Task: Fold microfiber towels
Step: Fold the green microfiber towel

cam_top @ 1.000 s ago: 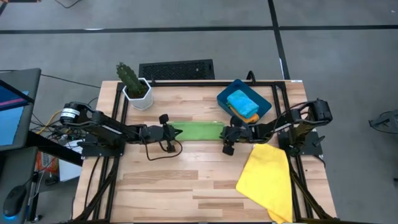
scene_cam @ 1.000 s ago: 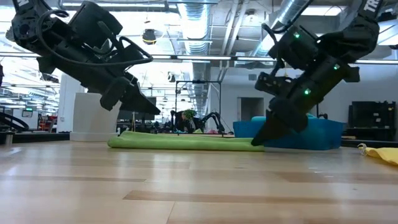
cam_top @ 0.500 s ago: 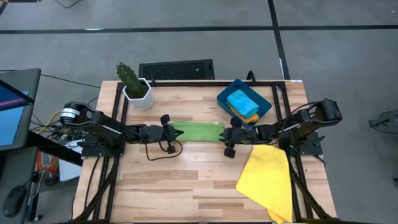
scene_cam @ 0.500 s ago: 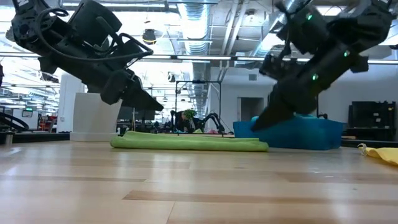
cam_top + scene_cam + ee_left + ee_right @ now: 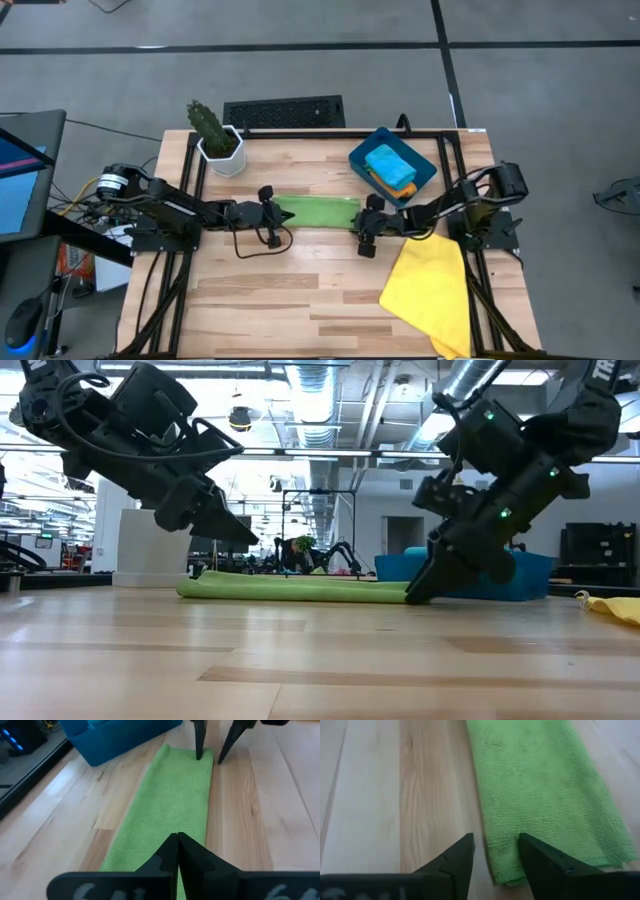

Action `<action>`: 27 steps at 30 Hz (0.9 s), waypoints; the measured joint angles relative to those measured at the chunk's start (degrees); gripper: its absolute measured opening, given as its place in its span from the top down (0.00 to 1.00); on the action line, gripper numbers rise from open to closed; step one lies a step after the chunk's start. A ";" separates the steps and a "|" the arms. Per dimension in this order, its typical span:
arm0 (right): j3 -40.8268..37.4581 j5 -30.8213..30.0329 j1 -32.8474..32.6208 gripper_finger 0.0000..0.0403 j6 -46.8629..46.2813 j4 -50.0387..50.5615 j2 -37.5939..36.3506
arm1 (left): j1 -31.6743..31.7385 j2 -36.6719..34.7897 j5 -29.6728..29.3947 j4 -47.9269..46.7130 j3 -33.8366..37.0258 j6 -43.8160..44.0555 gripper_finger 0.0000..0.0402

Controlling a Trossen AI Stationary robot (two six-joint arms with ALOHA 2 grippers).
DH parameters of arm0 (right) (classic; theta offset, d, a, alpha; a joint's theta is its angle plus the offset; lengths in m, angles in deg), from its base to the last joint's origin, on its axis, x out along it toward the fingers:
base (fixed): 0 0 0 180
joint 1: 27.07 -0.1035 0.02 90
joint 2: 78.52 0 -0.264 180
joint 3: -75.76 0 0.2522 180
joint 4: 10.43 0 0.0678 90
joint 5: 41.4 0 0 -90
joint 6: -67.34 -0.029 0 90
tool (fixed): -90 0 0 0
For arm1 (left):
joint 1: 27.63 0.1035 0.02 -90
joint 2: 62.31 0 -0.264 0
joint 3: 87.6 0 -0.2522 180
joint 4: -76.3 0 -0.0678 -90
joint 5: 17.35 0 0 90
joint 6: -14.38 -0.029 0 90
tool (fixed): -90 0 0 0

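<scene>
A green towel [image 5: 318, 211], folded into a long strip, lies flat in the middle of the table [image 5: 300, 290]; the left tool [image 5: 277, 212] sits at its 9 o'clock end with fingers pressed tight together, holding nothing; the right tool [image 5: 364, 231] is at its 3 o'clock end, fingers apart, 1 on the cloth edge, 1 on wood; a yellow towel [image 5: 430, 290] lies at 5 o'clock; a blue bin [image 5: 425, 168] at 1 o'clock holds a light blue towel [image 5: 388, 163] on an orange towel [image 5: 401, 188].
</scene>
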 joint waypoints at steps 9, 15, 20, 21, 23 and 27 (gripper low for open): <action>0.03 -0.54 -0.02 0.80 -0.78 1.29 -0.43 | 0.00 0.02 0.01 -2.19 0.00 0.72 1.00; -0.30 -1.39 0.03 0.97 1.41 3.02 -2.69 | 0.00 0.02 0.91 -4.91 0.02 1.10 1.00; -0.39 -2.75 0.30 0.93 2.22 4.00 -7.45 | -0.34 0.02 0.98 -7.38 0.02 2.75 1.00; -0.39 -2.75 0.51 0.93 2.65 4.05 -8.37 | -0.57 0.02 0.99 -7.34 0.02 2.82 1.00; -0.39 -2.72 0.63 0.95 4.12 4.01 -9.81 | -0.99 0.04 1.01 -6.73 0.02 2.83 1.00; 0.65 -2.71 0.92 0.98 6.90 3.63 -11.32 | -1.36 0.04 1.01 -2.48 0.04 1.56 1.00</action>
